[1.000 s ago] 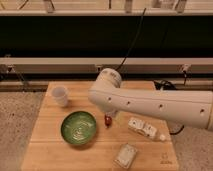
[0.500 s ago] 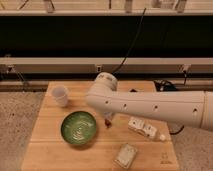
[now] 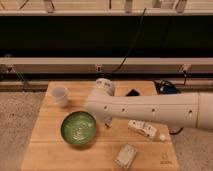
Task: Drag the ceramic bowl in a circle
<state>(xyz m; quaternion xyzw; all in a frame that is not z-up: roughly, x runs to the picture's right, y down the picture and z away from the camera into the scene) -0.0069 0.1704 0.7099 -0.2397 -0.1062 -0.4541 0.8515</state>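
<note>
Gripper (image 3: 107, 123) hangs just beside the ceramic bowl (image 3: 78, 128) (gripper mostly hidden).

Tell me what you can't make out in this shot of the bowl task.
Camera view:
- The gripper, just right of the ceramic bowl: mostly hidden under the arm; contact unclear.
- The arm's base: cut off by the right edge.
- The white package: label too small to read.

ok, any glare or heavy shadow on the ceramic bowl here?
Camera view: no glare on the ceramic bowl, swirl lines visible; table evenly lit; gripper, tucked under the white arm by the bowl's right rim, sits in the arm's shade; background behind the table is a dark band.
</note>
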